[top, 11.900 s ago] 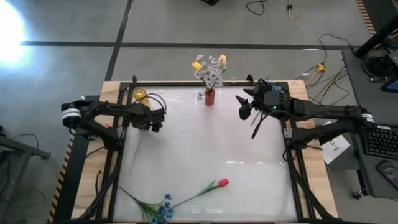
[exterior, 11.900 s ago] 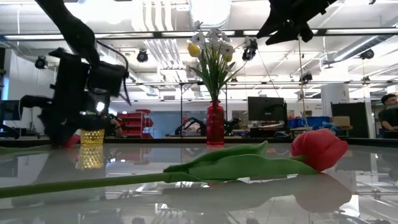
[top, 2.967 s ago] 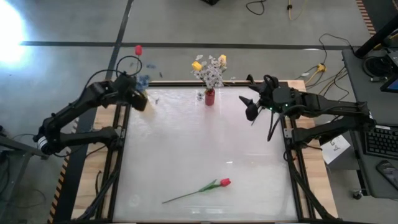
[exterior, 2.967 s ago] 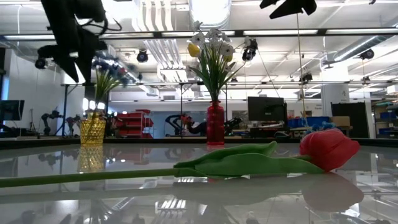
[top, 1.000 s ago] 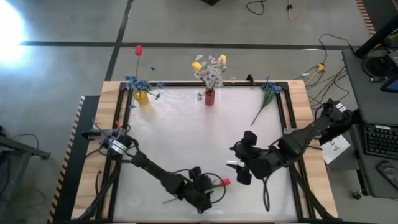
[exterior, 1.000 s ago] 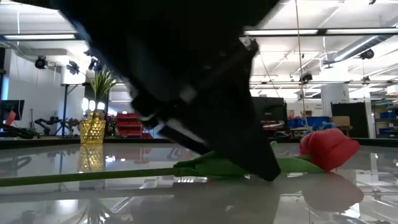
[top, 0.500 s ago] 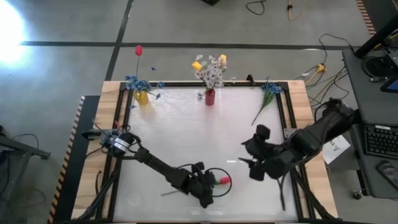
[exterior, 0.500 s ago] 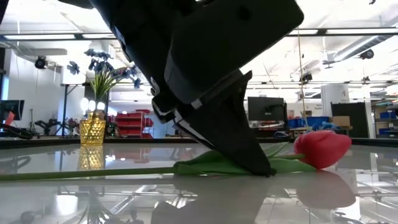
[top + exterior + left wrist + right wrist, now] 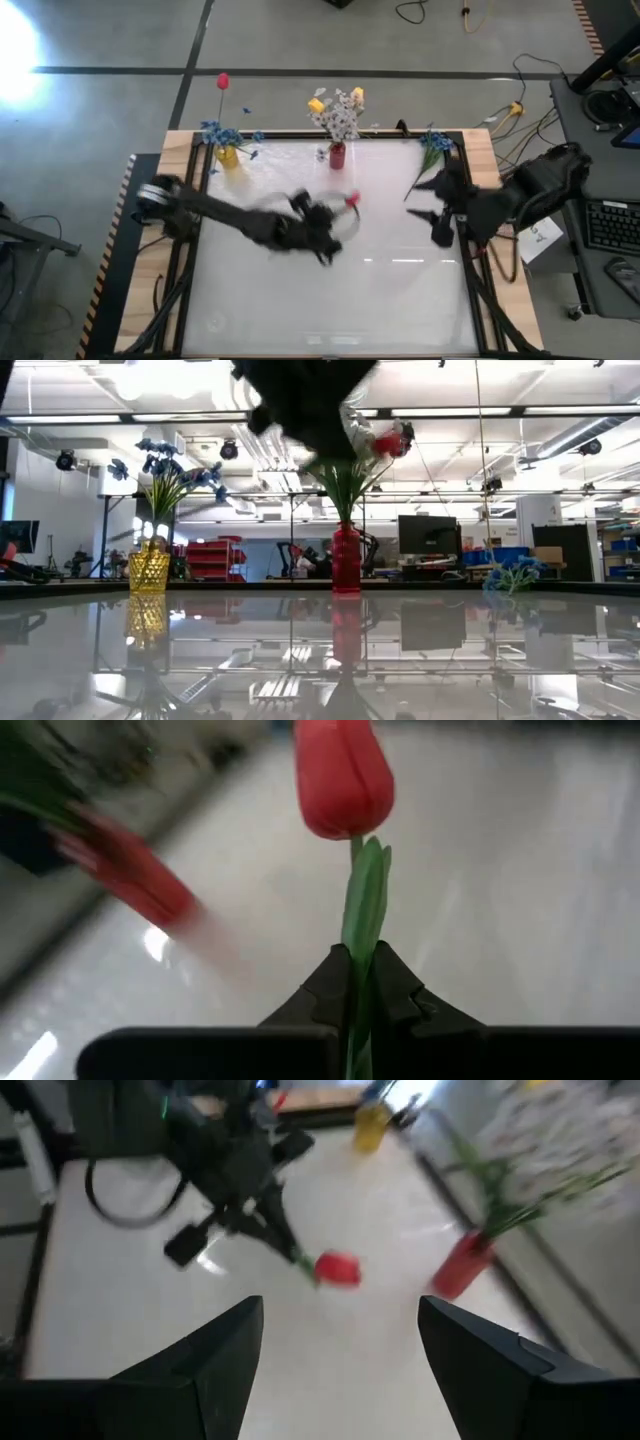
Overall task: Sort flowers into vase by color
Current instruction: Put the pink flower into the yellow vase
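Lifted off the glossy table [image 9: 400,300], left gripper [image 9: 358,982] pinches the smooth red tulip's [image 9: 344,778] stem.

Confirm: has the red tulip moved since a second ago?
Yes. The red artificial tulip, clamped in the left gripper, has left the table's near edge and travelled toward the red glass vase at the far edge.

White glossy table [image 9: 330,290], wooden border, dark frame rails. Yellow vase [image 9: 228,156] at far left corner, holding blue flowers and one red tulip. Red vase [image 9: 338,156] at far edge middle, with white and yellow flowers. Blue flower spray [image 9: 431,146] lying near far right corner.
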Tool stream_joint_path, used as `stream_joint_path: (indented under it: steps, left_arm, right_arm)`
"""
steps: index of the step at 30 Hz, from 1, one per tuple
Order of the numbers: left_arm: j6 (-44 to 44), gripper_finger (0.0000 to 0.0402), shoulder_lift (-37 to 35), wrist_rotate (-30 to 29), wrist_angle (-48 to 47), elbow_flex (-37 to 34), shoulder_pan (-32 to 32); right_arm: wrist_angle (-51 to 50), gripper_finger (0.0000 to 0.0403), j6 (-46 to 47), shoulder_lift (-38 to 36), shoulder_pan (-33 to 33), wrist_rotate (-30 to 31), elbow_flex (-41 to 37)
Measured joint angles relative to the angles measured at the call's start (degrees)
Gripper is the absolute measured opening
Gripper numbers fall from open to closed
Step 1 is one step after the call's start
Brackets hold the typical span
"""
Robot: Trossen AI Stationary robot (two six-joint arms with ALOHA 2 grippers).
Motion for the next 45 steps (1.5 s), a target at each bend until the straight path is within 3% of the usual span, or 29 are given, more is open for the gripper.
stream_joint_path:
  steps: [6, 11, 14, 16, 19, 26, 35, 45]
  left_arm:
    - [12.5, 0.0000, -18.8, -2.0, 17.8, -12.6, 10.0]
    - [20.4, 0.0000, -32.5, 5.4, 32.7, -22.6, 19.8]
    - [26.6, 0.0000, -38.3, 14.1, 41.9, -27.1, 25.9]
    - [28.7, 0.0000, -41.3, 19.4, 44.3, -28.5, 30.0]
    - [29.8, 0.0000, -45.1, 21.7, 44.3, -28.4, 36.1]
    - [33.5, 0.0000, -49.4, 22.4, 44.7, -26.4, 49.6]
    - [34.7, 0.0000, -47.8, 22.7, 48.4, -22.9, 66.0]
    - [34.2, 0.0000, -44.1, 23.8, 46.9, -24.2, 73.4]
  right_arm:
    - [4.8, 0.0258, -13.6, -5.0, -5.8, 3.8, 0.0]
    - [8.7, 0.0258, -21.7, -6.9, -9.1, 3.9, 0.0]
    - [9.4, 0.0258, -22.3, -7.3, -10.3, 3.9, 0.0]
    - [9.4, 0.0258, -22.2, -7.2, -11.2, 4.4, 0.0]
    - [9.5, 0.0258, -21.3, -6.7, -12.1, 5.5, 0.0]
    - [10.8, 0.0258, -18.7, -4.2, -13.7, 9.9, -0.1]
    - [17.8, 0.0258, -20.0, 0.7, -16.3, 11.2, -0.1]
    - [22.1, 0.0258, -19.4, 4.3, -17.6, 11.1, -0.1]
